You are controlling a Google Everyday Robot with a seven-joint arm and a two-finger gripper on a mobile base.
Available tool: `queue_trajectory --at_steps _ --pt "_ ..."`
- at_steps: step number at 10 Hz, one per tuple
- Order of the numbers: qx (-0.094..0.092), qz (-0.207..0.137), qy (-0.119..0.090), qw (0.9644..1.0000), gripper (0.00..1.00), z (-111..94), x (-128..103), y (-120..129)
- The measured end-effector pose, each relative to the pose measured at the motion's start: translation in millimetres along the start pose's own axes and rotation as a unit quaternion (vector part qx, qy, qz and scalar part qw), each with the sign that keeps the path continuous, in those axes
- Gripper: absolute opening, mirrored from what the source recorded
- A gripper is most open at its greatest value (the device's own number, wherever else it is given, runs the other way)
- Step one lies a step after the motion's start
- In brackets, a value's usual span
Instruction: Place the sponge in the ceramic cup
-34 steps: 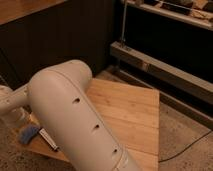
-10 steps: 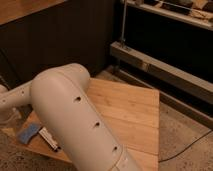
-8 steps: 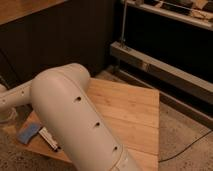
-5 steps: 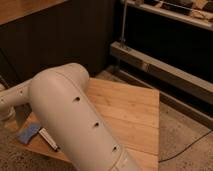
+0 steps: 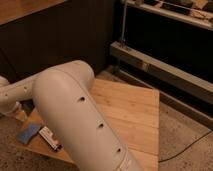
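1. Find the sponge (image 5: pixel 27 132) at the lower left of the frame, lying flat on the wooden board (image 5: pixel 131 107), just left of the black-and-red packet (image 5: pixel 50 139); cannot tell whether touching it.
2. Look in vain for the ceramic cup: nowhere in view, possibly hidden behind the white arm (image 5: pixel 80 125) filling the left and centre of the frame.
3. Cannot see the gripper either: off past the left edge or masked by the arm, so impossible to say whether holding anything.
4. Judge the sponge light, soft and squashy, not fragile and unlikely to slip; expect it to give and bulge under a squeeze.
5. Probably best taken from above, across the short width near the middle, reaching right down to the board because so thin, and keeping clear of the packet on the right-hand side.
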Motion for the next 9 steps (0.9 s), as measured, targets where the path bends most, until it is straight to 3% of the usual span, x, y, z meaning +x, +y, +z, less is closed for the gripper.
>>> queue_trajectory --at_steps 2,3,6,8,9 --pt "-0.024 -0.075 0.014 0.9968 0.65 -1 13 21" --pt "-0.043 -0.119 0.021 0.9917 0.65 0 17 37" --pt "-0.074 -0.17 0.02 0.9824 0.65 2 4 67" --pt "-0.08 -0.154 0.007 0.9848 0.65 -1 -15 80" --pt "-0.079 -0.129 -0.004 0.9885 0.65 -3 -29 84"
